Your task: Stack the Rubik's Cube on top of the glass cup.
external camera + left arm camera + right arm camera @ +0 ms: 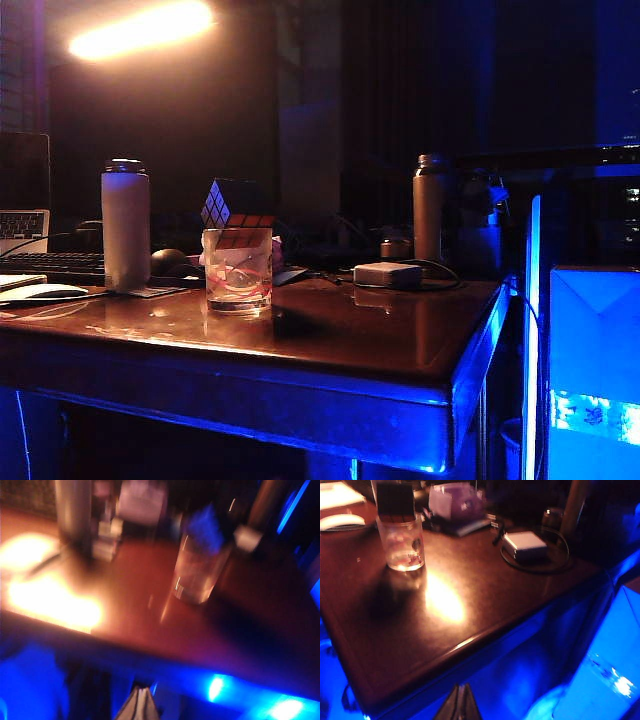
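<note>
The Rubik's Cube (236,210) rests on top of the glass cup (238,278), tilted, with one corner sunk into the rim. The cup stands on the brown table (380,340), left of its middle. In the left wrist view the cup (196,575) and the cube (205,530) are blurred. The right wrist view shows the cube (395,502) on the cup (405,542) as well. My left gripper (142,690) and right gripper (461,686) are both shut and empty. Each is pulled back off the table's near edge, far from the cup. Neither shows in the exterior view.
A white bottle (125,225) stands left of the cup and a slim metal bottle (430,207) at the back right. A flat grey box (388,274) with a cable lies right of the cup. A keyboard (50,265) and mouse (168,262) lie behind. A blue-lit box (595,370) stands beside the table.
</note>
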Controlling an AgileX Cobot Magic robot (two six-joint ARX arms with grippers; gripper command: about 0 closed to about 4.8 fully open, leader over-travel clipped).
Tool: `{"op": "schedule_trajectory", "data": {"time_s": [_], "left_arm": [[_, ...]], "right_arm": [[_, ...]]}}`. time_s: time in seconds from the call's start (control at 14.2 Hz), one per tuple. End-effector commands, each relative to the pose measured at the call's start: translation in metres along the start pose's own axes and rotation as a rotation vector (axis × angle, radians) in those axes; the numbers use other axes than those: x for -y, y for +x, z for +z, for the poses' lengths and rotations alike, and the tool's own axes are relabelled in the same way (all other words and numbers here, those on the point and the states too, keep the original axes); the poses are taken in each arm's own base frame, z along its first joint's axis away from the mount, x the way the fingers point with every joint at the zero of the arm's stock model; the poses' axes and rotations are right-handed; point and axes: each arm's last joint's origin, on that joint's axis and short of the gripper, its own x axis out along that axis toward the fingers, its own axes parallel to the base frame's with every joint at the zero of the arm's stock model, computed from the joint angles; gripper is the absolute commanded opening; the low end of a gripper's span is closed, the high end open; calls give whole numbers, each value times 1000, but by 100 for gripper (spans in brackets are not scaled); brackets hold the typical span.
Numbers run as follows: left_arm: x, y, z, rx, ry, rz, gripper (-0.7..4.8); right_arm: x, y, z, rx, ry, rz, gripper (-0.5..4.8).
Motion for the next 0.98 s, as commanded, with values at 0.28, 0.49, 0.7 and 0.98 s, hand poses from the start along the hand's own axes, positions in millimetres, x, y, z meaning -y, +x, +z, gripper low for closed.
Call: {"op": "schedule_trajectory", "data": {"time_s": [0.28,0.49,0.7,0.98], "left_arm": [[-6,19,-32,17,141,-39,-3],[-7,23,-45,-24,145,-98,-3],[-7,23,-47,-32,187,-93,-3],[-7,23,-47,-31,187,-93,-2]], "right_arm": [[-4,16,-37,-24,33,0,-5],[-4,16,-36,-15,35,1,-5],[-4,16,-36,-12,35,1,-5],[-4,16,-36,-14,41,19,-5]]}}
